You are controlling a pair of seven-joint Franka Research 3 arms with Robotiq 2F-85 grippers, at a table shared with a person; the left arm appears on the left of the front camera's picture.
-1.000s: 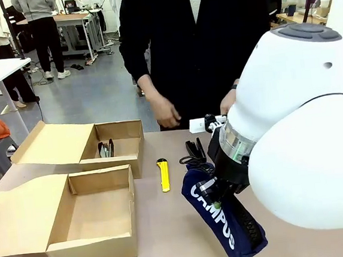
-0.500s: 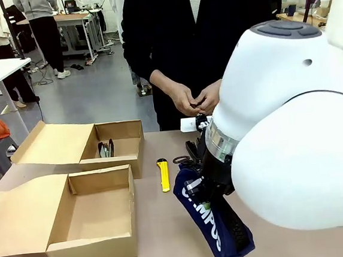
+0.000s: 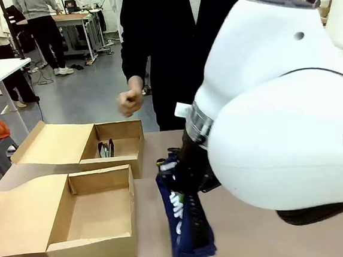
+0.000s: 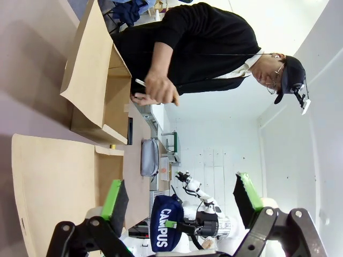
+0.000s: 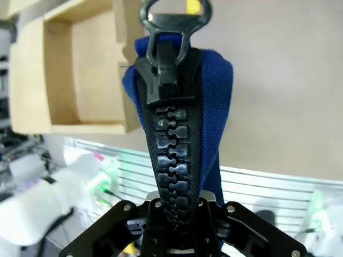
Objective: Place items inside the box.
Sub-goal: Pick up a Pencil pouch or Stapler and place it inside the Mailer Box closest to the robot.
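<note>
My right gripper (image 3: 188, 178) is shut on the navy zip pencil pouch (image 3: 186, 223), which hangs tilted just above the table, right of the near box (image 3: 89, 217). In the right wrist view the pouch's black zipper (image 5: 171, 134) runs up from between the fingers of the right gripper (image 5: 179, 209). A bit of the yellow utility knife (image 5: 193, 5) shows past the zipper pull. Small black tools (image 3: 106, 148) lie in the far box (image 3: 119, 146). My left gripper (image 4: 181, 195) is open and holds nothing. It looks across at the pouch (image 4: 166, 227).
Both cardboard boxes stand open with their lids folded out to the left. The near box has nothing in it. The person stands at the far edge with a closed hand (image 3: 130, 102) raised above the far box. The right arm's big white body (image 3: 278, 113) covers the table's right side.
My right arm has swung left with the pouch, from the table's right half to just beside the near box. The person's hands have parted, and one has moved left above the far box.
</note>
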